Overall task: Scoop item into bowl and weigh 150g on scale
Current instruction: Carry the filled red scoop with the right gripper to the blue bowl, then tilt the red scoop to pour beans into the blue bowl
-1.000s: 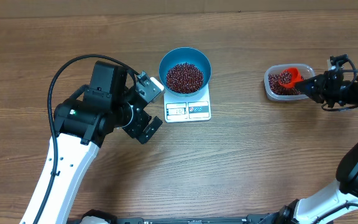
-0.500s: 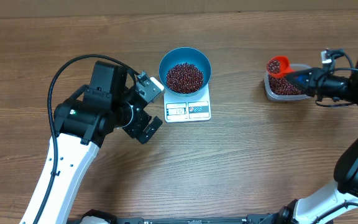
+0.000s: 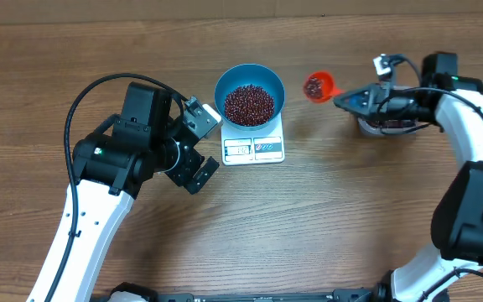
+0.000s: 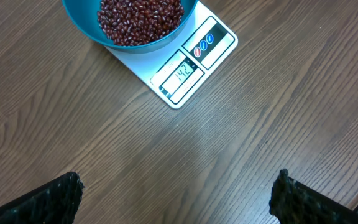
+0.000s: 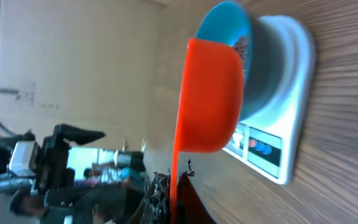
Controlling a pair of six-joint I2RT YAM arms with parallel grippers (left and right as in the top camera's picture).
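Wood-grain tabletop [image 3: 376,218] under everything. Dark red-brown beans [image 3: 250,102] heaped in blue bowl [image 3: 276,84], seated on white scale [image 3: 254,149]; display apparently reading a little short of target. Just right of bowl, in mid-air, orange scoop [image 3: 318,85] loaded with more beans, handle pinched in right gripper [image 3: 350,99], jaws pressed together on it. Further right, clear tub [image 3: 367,126], mostly hidden by arm. Left of scale, left gripper [image 3: 210,144] spread wide, holding nothing.

Likely hazards: overshooting by tipping the whole scoopful at once; scattering beans onto table or scale platform through tilt before reaching the rim; knocking bowl off-centre by clipping it.
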